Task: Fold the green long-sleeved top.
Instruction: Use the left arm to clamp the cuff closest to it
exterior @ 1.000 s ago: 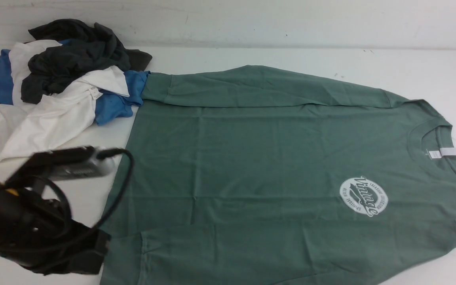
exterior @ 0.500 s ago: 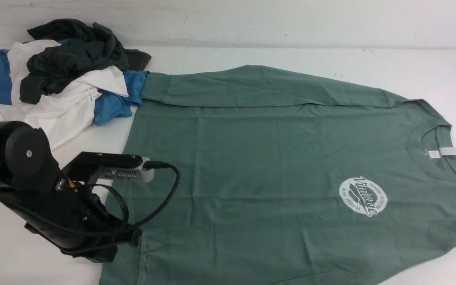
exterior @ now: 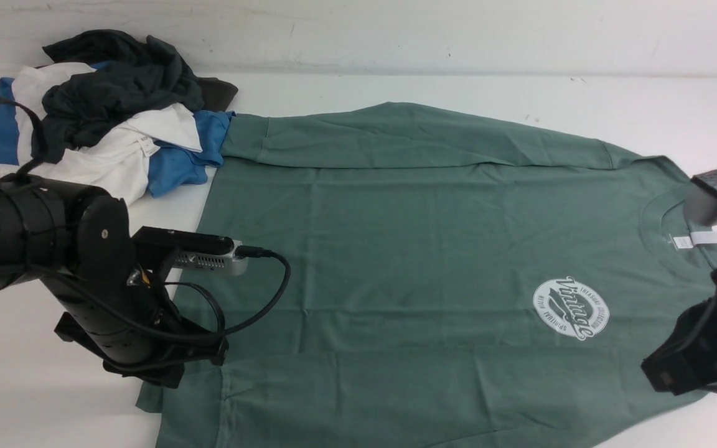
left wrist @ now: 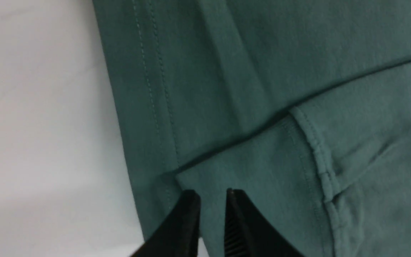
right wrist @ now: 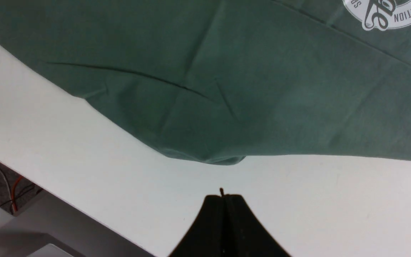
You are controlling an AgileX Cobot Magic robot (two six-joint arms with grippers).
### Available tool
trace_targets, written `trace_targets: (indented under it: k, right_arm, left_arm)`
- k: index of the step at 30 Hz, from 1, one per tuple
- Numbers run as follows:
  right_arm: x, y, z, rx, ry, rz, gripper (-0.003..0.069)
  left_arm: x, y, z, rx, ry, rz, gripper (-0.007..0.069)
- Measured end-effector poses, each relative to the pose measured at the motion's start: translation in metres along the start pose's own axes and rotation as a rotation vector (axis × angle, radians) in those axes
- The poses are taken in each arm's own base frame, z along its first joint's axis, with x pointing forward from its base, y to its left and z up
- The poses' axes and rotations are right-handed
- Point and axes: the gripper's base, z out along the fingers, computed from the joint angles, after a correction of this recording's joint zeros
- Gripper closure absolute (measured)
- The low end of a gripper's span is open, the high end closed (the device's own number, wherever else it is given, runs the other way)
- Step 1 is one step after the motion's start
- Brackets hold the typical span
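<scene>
The green long-sleeved top (exterior: pixel 408 249) lies flat on the white table (exterior: pixel 458 87). Its neck points to the robot's right and its bottom edge to the left. Both sleeves lie along the body. The round white logo (exterior: pixel 571 308) faces up.

A pile of clothes (exterior: pixel 97 124) sits at the far left: dark grey, white and blue ones. The blue one touches the end of the far sleeve.

The left gripper (left wrist: pixel 212 194) is over the near sleeve end, by the bottom edge. Its jaws are a little apart and hold nothing. The right gripper (right wrist: pixel 223 196) is over bare table just beside the top, with its jaws pressed together and empty.

A pale wall (exterior: pixel 396 31) stands behind the table. Wires (right wrist: pixel 13 185) lie on the floor below the table edge.
</scene>
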Motion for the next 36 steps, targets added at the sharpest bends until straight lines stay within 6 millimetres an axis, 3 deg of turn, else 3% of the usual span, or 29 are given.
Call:
trace_targets:
  k: [7,13,21,29,36]
  right_arm:
    - [-0.001,0.001,0.001,0.01,-0.004,-0.011,0.067]
    - [-0.002,0.0,0.001,0.017,-0.019,-0.012,0.067]
    - [-0.004,0.0,0.001,0.021,-0.037,-0.011,0.067]
    - [-0.005,0.0,0.0,0.023,-0.049,-0.01,0.067]
    - [-0.006,-0.001,0.0,0.026,-0.065,-0.01,0.067]
  left_arm:
    - [-0.004,0.002,0.017,-0.018,0.024,-0.053,0.0298]
    - [-0.007,0.001,0.02,-0.017,-0.004,-0.055,0.028]
    - [-0.008,0.0,0.023,-0.01,0.005,-0.067,0.0368]
    - [-0.003,0.0,0.012,-0.013,0.025,-0.055,0.0593]
    - [0.003,-0.001,-0.018,-0.006,-0.022,-0.044,0.0606]
